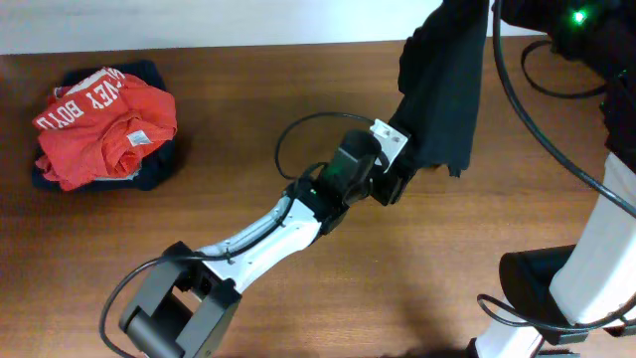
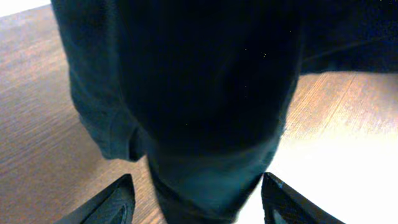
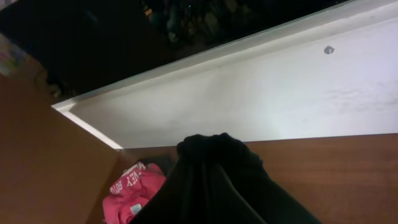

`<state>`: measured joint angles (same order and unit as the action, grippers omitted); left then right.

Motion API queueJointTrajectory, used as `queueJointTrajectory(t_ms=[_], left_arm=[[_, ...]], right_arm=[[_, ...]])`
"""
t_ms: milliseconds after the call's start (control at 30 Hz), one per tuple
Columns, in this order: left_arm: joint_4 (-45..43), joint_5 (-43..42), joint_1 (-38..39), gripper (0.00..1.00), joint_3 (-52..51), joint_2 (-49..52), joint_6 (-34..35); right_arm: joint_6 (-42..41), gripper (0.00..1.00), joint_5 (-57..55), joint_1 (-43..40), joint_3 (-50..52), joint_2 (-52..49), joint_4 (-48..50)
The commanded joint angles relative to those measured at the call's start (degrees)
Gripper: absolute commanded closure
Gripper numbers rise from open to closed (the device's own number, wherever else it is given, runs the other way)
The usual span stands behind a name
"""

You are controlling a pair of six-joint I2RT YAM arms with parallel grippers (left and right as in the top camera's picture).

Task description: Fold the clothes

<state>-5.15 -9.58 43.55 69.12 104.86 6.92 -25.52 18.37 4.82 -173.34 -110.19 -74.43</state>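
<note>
The black garment (image 1: 447,89) hangs bunched at the back right, lifted off the wooden table (image 1: 248,99). Its top is at my right gripper (image 1: 475,8), whose fingers are hidden under the fabric (image 3: 217,180) in the right wrist view. My left gripper (image 1: 397,181) is at the garment's lower edge. In the left wrist view its two fingers (image 2: 199,190) are spread apart, with the hanging black fabric (image 2: 205,81) between them and not pinched. No white tag shows on the black garment.
An orange-red shirt with white lettering (image 1: 104,119) lies on a navy-blue garment (image 1: 154,169) at the back left; the shirt also shows in the right wrist view (image 3: 134,190). A black cable (image 1: 293,134) loops by the left arm. The right arm's base (image 1: 586,268) stands at the front right.
</note>
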Motion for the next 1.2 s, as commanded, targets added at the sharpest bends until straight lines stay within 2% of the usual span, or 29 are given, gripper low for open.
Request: queueJointTrajectory(t_ms=[0, 100, 200, 667, 767, 800, 1067, 1100, 1133, 1167], left_arm=[[-0.44, -0.02, 0.35, 0.35, 0.68, 0.57, -0.26], [-0.46, -0.04, 0.35, 0.37, 0.68, 0.57, -0.24], [-0.79, -0.04, 0.35, 0.44, 0.68, 0.57, -0.02], [-5.68, -0.22, 1.42, 0.44, 0.68, 3.43, 0.39], [-5.99, 0.00, 1.29, 0.80, 0.68, 4.02, 0.39], [-6.05, 0.00, 1.29, 0.85, 0.68, 4.02, 0.39], [-7.32, -0.04, 1.36, 0.87, 0.68, 4.02, 2.58], [-7.56, -0.04, 1.36, 0.90, 0.68, 4.02, 2.71], [-7.76, -0.02, 1.36, 0.98, 0.68, 4.02, 2.71], [-7.91, -0.02, 1.36, 0.99, 0.68, 4.02, 2.71]], right_arm=[[-0.04, 0.96, 0.92, 0.39, -0.50, 0.24, 1.01], [-0.04, 0.96, 0.92, 0.39, -0.50, 0.24, 1.01], [-0.04, 0.96, 0.94, 0.42, -0.50, 0.24, 1.01], [0.02, 0.96, 2.03, 0.39, -0.50, 0.24, 0.94], [0.17, 0.96, 2.01, 0.39, -0.50, 0.24, 0.79], [0.20, 0.96, 2.01, 0.39, -0.50, 0.24, 0.76], [0.17, 0.96, 2.03, 0.39, -0.50, 0.24, 0.79], [0.17, 0.96, 2.03, 0.39, -0.50, 0.24, 0.76], [0.17, 0.96, 2.03, 0.39, -0.50, 0.24, 0.76], [0.17, 0.96, 2.03, 0.39, -0.50, 0.24, 0.72]])
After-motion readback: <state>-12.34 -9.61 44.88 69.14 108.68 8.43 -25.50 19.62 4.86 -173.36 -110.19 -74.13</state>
